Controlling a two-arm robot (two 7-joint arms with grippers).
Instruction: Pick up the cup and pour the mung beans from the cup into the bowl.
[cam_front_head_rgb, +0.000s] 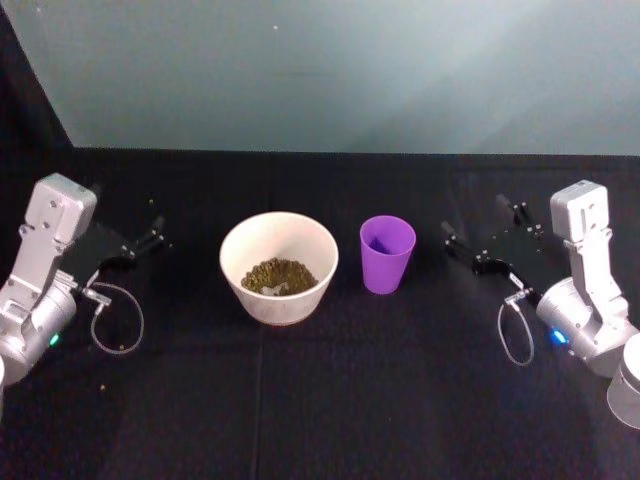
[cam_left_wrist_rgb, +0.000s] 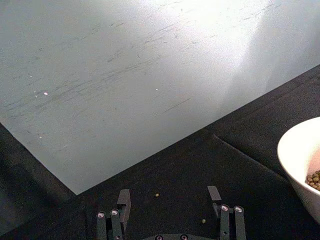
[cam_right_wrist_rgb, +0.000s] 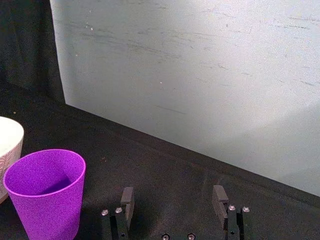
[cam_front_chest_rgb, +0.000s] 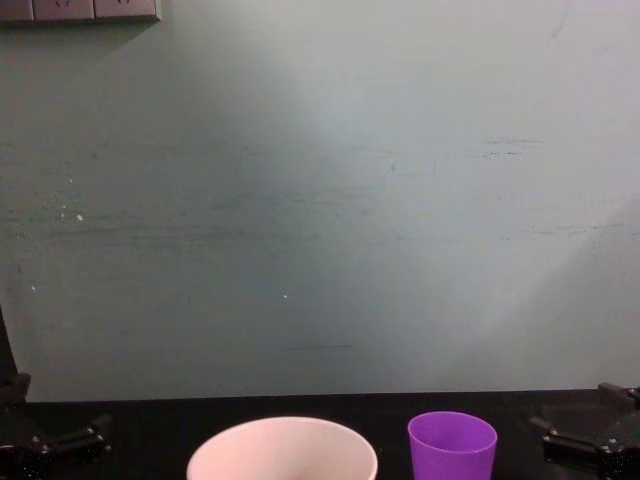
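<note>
The purple cup stands upright on the black table, just right of the white bowl; its inside looks empty in the right wrist view. Mung beans lie in the bowl's bottom. My right gripper rests open to the right of the cup, a short gap away, with nothing between its fingers. My left gripper is open at the table's left, apart from the bowl. The chest view shows the cup and the bowl's rim from the side.
A pale grey-green wall rises behind the black tabletop. A few stray beans lie on the cloth near the left gripper. Cable loops hang from both wrists.
</note>
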